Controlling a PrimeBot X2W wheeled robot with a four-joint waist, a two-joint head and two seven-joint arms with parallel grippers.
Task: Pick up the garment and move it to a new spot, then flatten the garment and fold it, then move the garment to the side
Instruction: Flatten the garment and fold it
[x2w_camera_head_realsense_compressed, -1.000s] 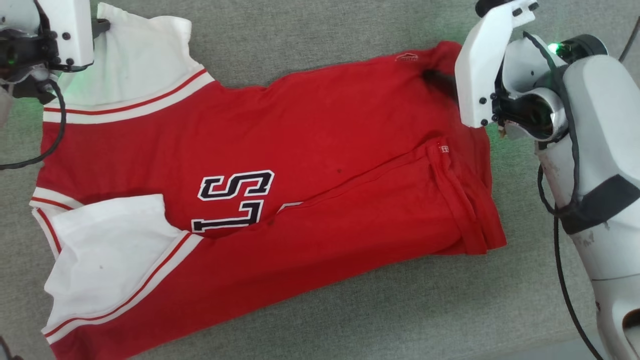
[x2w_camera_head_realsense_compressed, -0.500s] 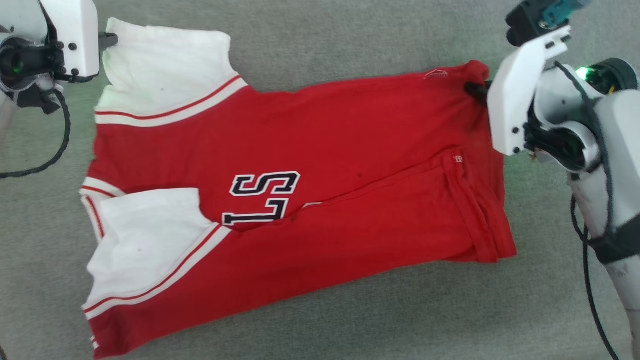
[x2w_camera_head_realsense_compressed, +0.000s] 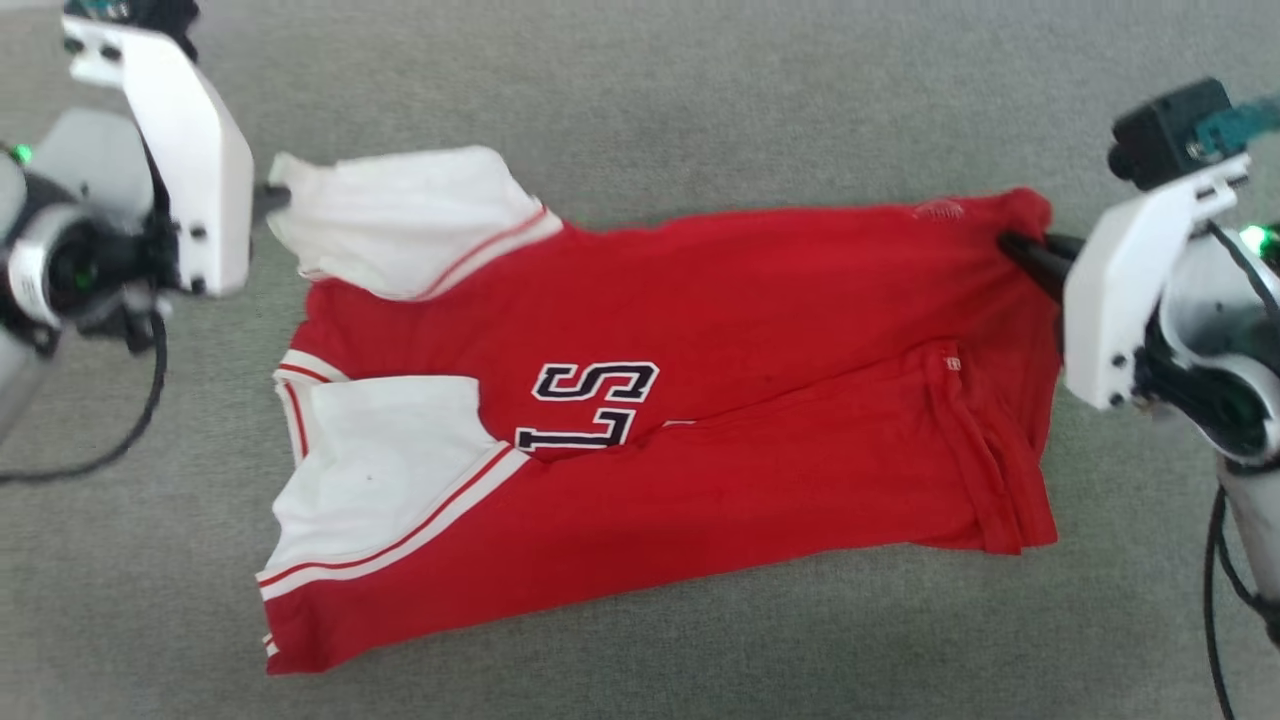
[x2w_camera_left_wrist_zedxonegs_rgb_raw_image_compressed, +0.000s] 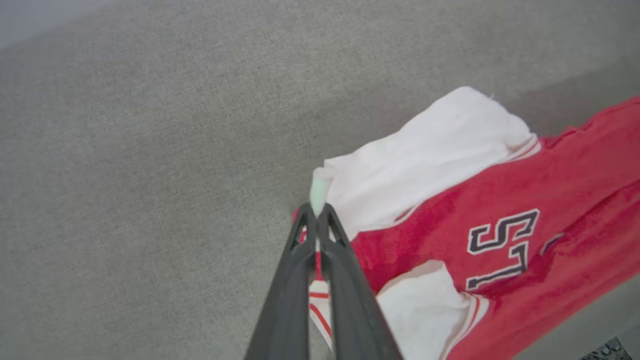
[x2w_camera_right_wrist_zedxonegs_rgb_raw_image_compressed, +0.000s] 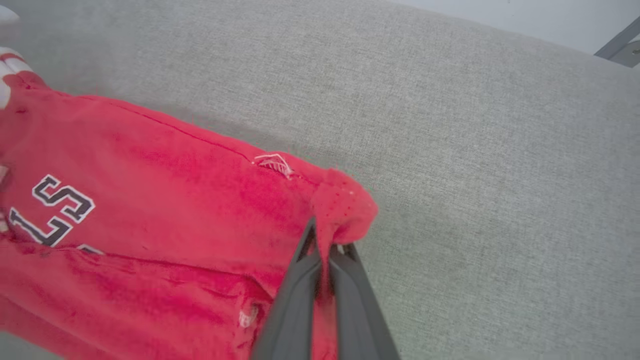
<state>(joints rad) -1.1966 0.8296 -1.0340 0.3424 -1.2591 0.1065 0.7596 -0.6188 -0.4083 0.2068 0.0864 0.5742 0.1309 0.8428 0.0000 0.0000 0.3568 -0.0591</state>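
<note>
Red garment (x2w_camera_head_realsense_compressed: 760, 330) lay spread at the middle of the grey tabletop (x2w_camera_head_realsense_compressed: 700, 90). Left tool (x2w_camera_left_wrist_zedxonegs_rgb_raw_image_compressed: 317, 212) was closed on its white corner at 10 o'clock, and right tool (x2w_camera_right_wrist_zedxonegs_rgb_raw_image_compressed: 325, 240) was closed on its red corner at 2 o'clock. For a clean fold, both should probably lift evenly together toward 6 o'clock.

garment (x2w_camera_head_realsense_compressed: 760, 300): soft matt knit cloth | surface (x2w_camera_head_realsense_compressed: 700, 100): grey woven fabric
</note>
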